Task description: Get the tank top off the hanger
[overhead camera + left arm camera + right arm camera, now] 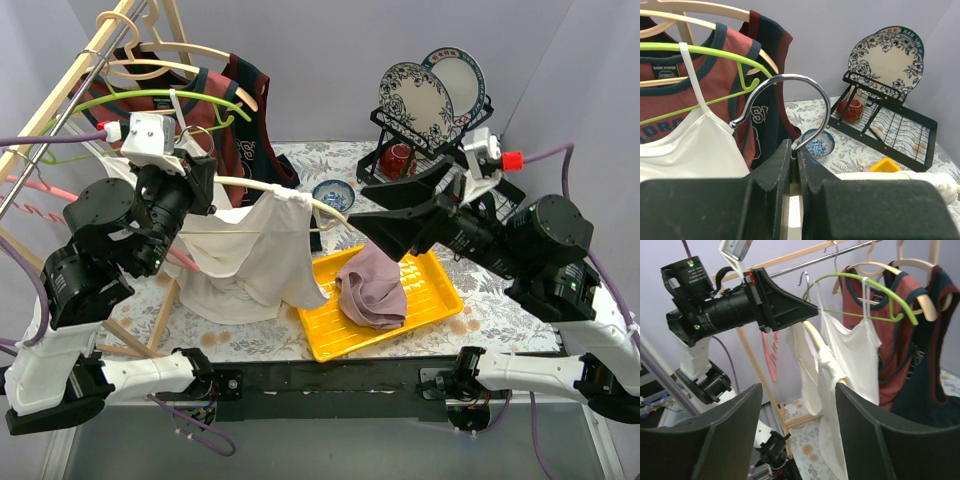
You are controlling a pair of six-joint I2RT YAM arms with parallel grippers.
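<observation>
White tank top (250, 262) is hanging on the hanger (256, 183) the left hand (795, 152) is gripping, left of the open right hand (366, 214).

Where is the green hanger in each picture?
Top view: green hanger at upper left.
Left wrist view: green hanger at top left.
Right wrist view: green hanger at upper right.
Shared landmark: red shirt right behind it, every view.

L gripper (794, 152) clamped, R gripper (797, 395) agape
</observation>
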